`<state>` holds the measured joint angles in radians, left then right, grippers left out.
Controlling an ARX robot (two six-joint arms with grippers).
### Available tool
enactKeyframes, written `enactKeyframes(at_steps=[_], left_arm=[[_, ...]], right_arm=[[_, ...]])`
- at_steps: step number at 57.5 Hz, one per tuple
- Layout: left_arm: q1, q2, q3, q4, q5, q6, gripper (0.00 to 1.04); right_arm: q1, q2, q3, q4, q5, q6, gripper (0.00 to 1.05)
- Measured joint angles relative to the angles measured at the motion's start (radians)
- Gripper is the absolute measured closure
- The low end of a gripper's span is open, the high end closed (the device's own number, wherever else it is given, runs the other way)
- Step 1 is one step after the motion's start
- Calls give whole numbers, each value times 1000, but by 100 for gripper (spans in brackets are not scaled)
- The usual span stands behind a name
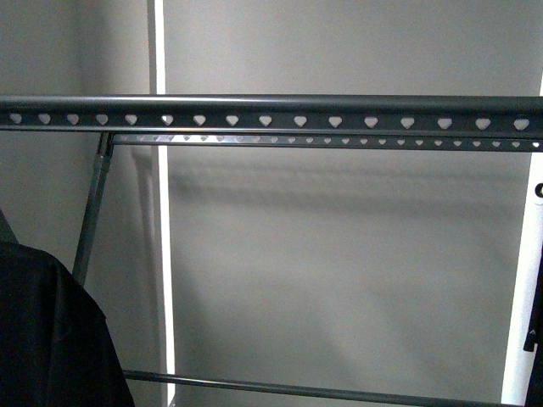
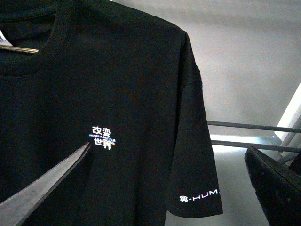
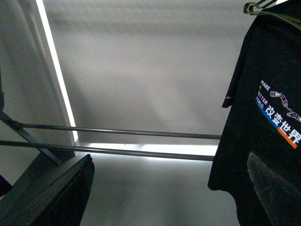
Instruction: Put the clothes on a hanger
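The rack's heart-punched rail [image 1: 280, 108] runs across the top of the front view, with a second rail behind it. In the left wrist view a black T-shirt [image 2: 117, 84] with a small white chest print hangs on a shiny coat hanger [image 2: 19, 48]. My left gripper [image 2: 168, 149] is open just in front of the shirt, holding nothing. In the right wrist view a black T-shirt [image 3: 268, 117] printed "MAKE A BETTER WORLD" hangs from a coat hanger hook [image 3: 261, 7]. My right gripper [image 3: 169, 159] is open and empty beside it. I cannot tell whether both views show one shirt.
Black cloth [image 1: 51, 331] fills the front view's lower left corner, and a dark strip [image 1: 534, 331] hangs at its right edge. The rack's lower bars [image 3: 117, 132] and a slanted leg [image 1: 92, 212] stand before a grey wall. A bright vertical strip [image 1: 161, 254] runs down the wall.
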<state>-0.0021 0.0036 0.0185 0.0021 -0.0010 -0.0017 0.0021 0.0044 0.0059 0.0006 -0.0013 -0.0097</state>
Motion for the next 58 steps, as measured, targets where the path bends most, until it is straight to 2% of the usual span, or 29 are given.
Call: enactKeyframes(at_steps=[16, 19, 21, 30, 40, 47, 58], left_arm=[[0, 0, 0, 0, 0, 0, 7], [8, 44, 18, -56, 57, 21, 7], [-4, 121, 30, -45, 32, 18, 7], [-32, 593, 248, 122, -154, -222, 7], [-42, 909, 486, 255, -214, -423, 7], [-43, 1158, 698, 171, -220, -638, 7], [1, 1355, 845, 157, -297, -759, 7]], right_arm=[[0, 0, 0, 0, 0, 0, 7], [0, 0, 0, 0, 0, 0, 7], [0, 0, 0, 0, 0, 0, 7], [0, 0, 0, 0, 0, 0, 7], [0, 0, 0, 0, 0, 0, 7], [0, 0, 0, 0, 0, 0, 7], [0, 0, 0, 0, 0, 0, 7]])
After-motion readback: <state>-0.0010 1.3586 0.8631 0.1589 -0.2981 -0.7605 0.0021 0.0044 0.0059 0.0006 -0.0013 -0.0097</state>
